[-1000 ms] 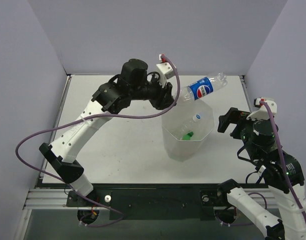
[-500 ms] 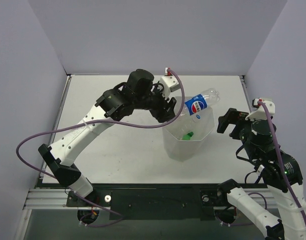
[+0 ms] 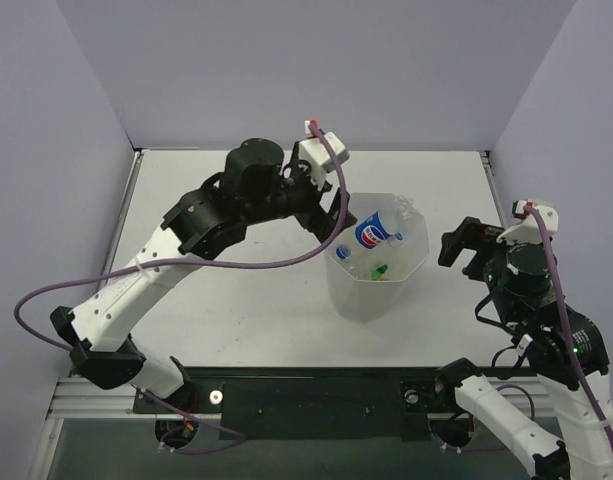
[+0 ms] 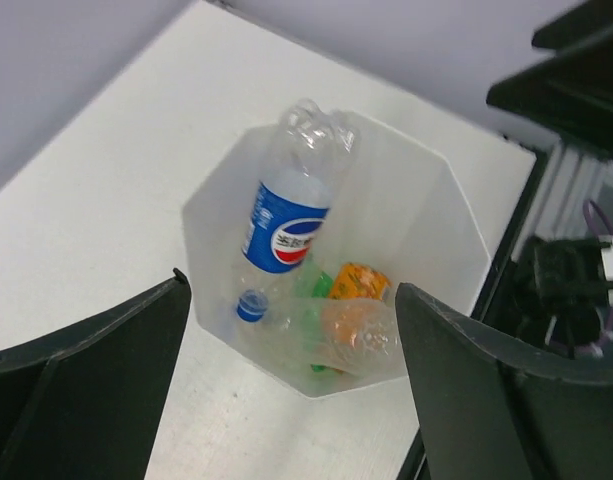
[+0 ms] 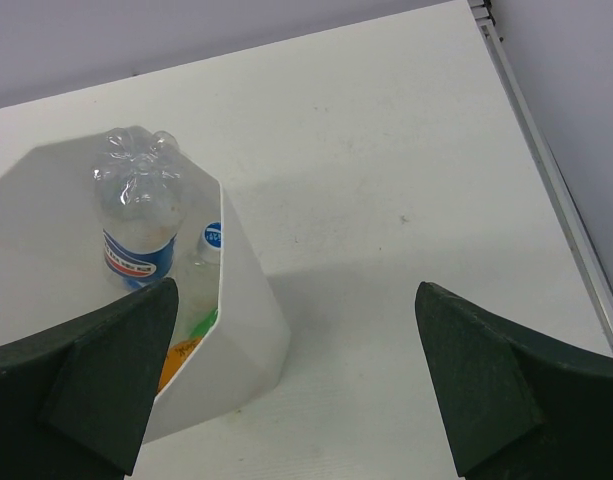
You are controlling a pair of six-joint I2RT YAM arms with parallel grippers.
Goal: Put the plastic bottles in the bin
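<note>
The blue-label bottle (image 4: 286,215), standing cap-down in the bin (image 4: 436,240), blocks part of its mouth.

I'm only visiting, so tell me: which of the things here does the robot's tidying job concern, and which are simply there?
Part of the job:
bin; inside it the blue-label bottle, orange bottle, green bottle and clear bottle; left gripper, open above the bin.

Just there:
table; purple cable; metal rail; right gripper, open and off to the side.
</note>
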